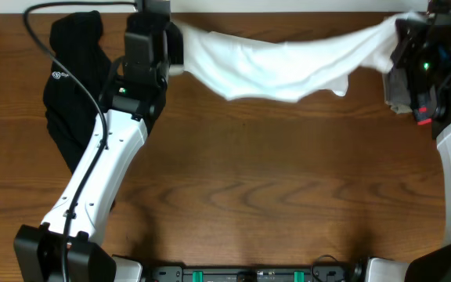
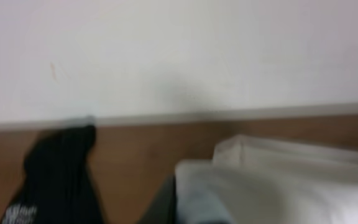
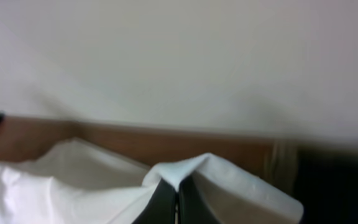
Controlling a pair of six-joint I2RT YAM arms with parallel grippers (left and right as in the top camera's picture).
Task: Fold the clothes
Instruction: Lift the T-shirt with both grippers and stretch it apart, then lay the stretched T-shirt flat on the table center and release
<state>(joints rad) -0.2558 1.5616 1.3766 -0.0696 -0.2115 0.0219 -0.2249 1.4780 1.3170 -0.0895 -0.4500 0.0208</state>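
Note:
The white T-shirt (image 1: 280, 63) hangs stretched between my two grippers along the far edge of the table, sagging in the middle. No print shows on it. My left gripper (image 1: 171, 47) is shut on its left end; the left wrist view is blurred and shows white cloth (image 2: 278, 186) at the jaws. My right gripper (image 1: 402, 35) is shut on its right end. In the right wrist view the dark fingers (image 3: 176, 202) are closed with a peak of white cloth (image 3: 185, 171) pinched between them.
A black garment with a small white logo (image 1: 73, 86) lies crumpled at the far left, beside my left arm; it also shows in the left wrist view (image 2: 55, 180). A grey folded item (image 1: 398, 90) sits by my right arm. A pale wall stands behind the table.

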